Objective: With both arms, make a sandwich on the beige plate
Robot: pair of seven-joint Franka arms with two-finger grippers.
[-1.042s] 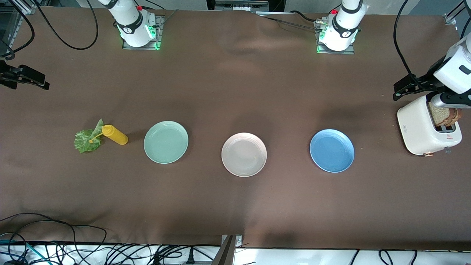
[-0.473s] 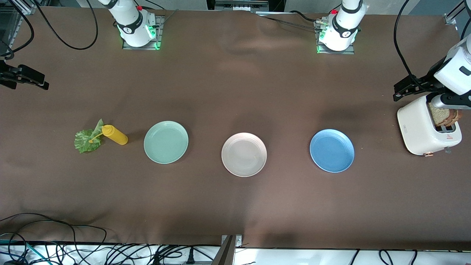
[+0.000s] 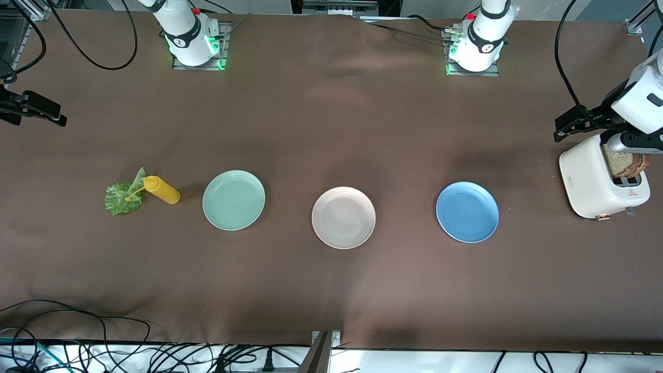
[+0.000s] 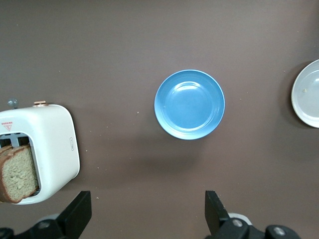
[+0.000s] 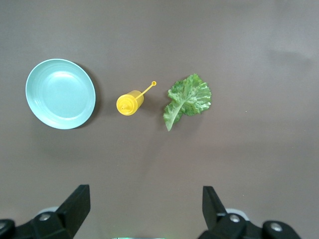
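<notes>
Brown cloth-covered table (image 3: 331, 290), read from the camera's edge to the robot bases. Nearest: loose black cables (image 3: 103, 352) along the table edge, clear of the work area.

Next, in one row: round pale beige plate (image 3: 343, 217) at the middle, bare and within likely reach of both arms, presumably the reason for its central place; round blue plate (image 3: 467, 212) toward the left arm's end, round mint green plate (image 3: 233, 199) toward the right arm's end, both bare.

Ingredients split by arm: ruffled green lettuce leaf (image 3: 121, 197) touching the nozzle of a yellow squeeze bottle (image 3: 163, 190), lying on its side at the right arm's end; two brown wholegrain bread slices (image 3: 624, 163) upright in the slot of a white toaster (image 3: 588, 178) at the left arm's end.

Left gripper (image 3: 572, 124) raised over the table just beside the toaster, fingers spread wide, nothing held; likely staged for the bread. Right gripper (image 3: 39, 111) raised over the right arm's end of the table, fingers likewise spread and bare, well apart from the lettuce.

Farthest: two white arm bases (image 3: 194, 41). Sandwich judged not yet begun
</notes>
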